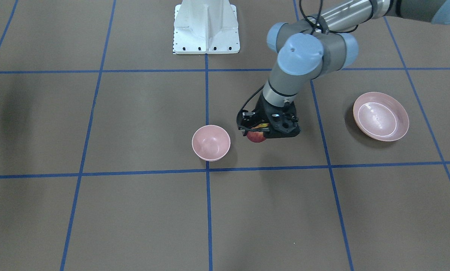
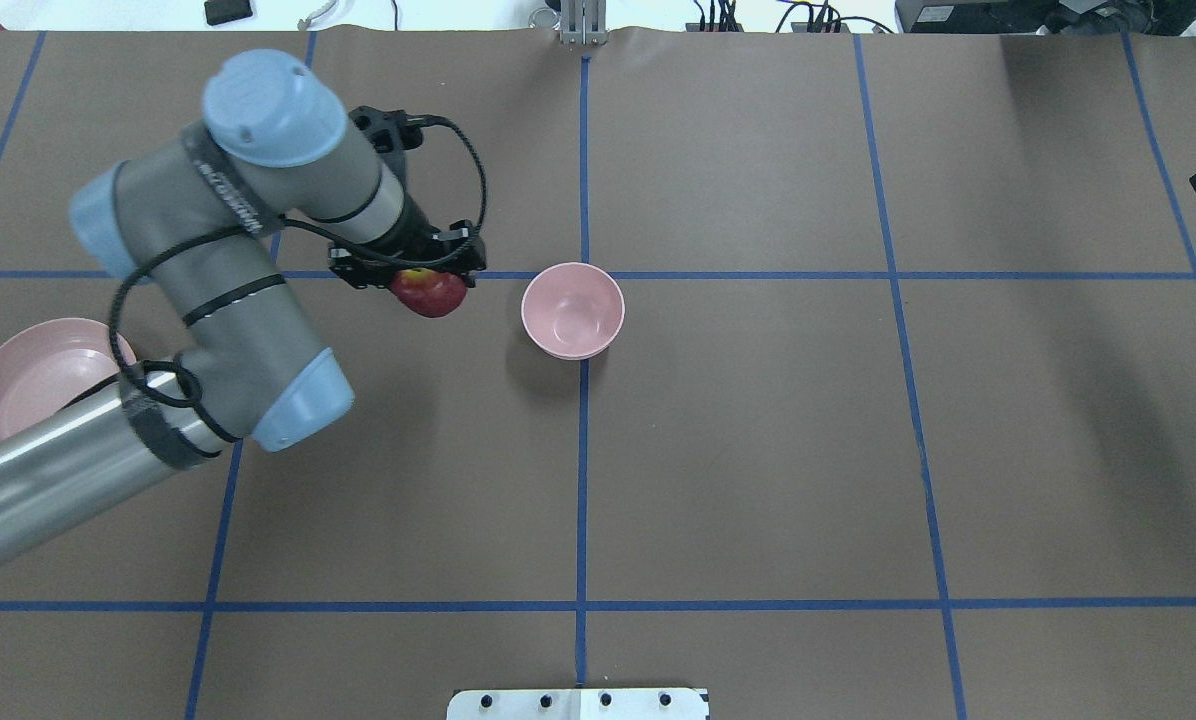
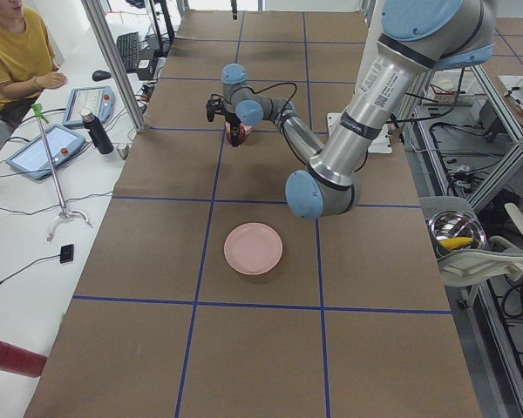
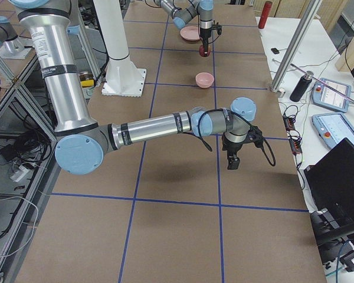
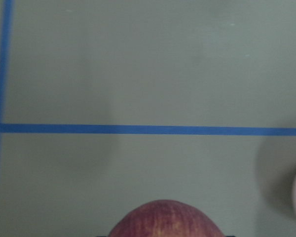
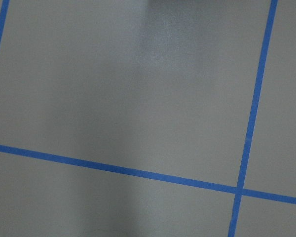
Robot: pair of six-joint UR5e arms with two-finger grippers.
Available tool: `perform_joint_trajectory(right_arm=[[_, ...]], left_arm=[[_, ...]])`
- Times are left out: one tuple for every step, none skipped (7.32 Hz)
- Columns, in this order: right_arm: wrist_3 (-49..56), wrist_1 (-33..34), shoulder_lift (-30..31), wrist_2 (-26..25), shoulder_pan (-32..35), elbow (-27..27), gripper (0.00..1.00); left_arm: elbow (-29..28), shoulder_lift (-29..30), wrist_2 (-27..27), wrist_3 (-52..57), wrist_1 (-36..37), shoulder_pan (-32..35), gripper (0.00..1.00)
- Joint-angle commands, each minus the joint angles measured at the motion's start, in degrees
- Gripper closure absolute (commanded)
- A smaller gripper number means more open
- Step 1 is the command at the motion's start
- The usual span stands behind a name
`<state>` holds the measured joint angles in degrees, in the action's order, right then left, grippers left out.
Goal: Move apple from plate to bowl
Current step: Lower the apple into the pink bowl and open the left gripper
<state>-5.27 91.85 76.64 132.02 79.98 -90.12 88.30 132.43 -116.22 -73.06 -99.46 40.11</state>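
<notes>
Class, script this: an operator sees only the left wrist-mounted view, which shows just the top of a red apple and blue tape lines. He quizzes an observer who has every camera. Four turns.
Operator: Is the apple actually gripped?
Observer: Yes, the left gripper is shut on the apple, away from the plate.
Operator: Where is the bowl?
Observer: The bowl stands empty beside the apple, toward the table's middle; the apple is not yet over it.
</notes>
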Motion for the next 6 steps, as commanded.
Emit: perform_joint_trajectory(right_arm=[[0.00,0.00,0.00,-0.01,0.00,0.21,0.00],[0.00,0.00,0.00,-0.01,0.00,0.21,0.00],[0.00,0.00,0.00,-0.01,0.00,0.29,0.00],[0.00,0.00,0.00,-0.01,0.00,0.29,0.00],[0.00,0.00,0.00,-0.01,0.00,0.38,0.00],[0.00,0.00,0.00,-0.01,0.00,0.47,0.00]], left_arm=[[-10.39,8.53,2.73,-6.91,-6.41,-3.36,1.00],[-12.78,9.76,5.80,-8.31,-8.10,-4.85,1.00],[-13.33,9.69,6.35,-8.15,-8.21,-5.56,0.90],[-13.51,9.60,6.36,-7.88,-8.21,-5.75,0.65],[-13.51,9.16,8.97,-7.71,-8.12,-6.53,0.34],[-13.60,9.07,12.21,-7.62,-8.21,-8.19,0.14]])
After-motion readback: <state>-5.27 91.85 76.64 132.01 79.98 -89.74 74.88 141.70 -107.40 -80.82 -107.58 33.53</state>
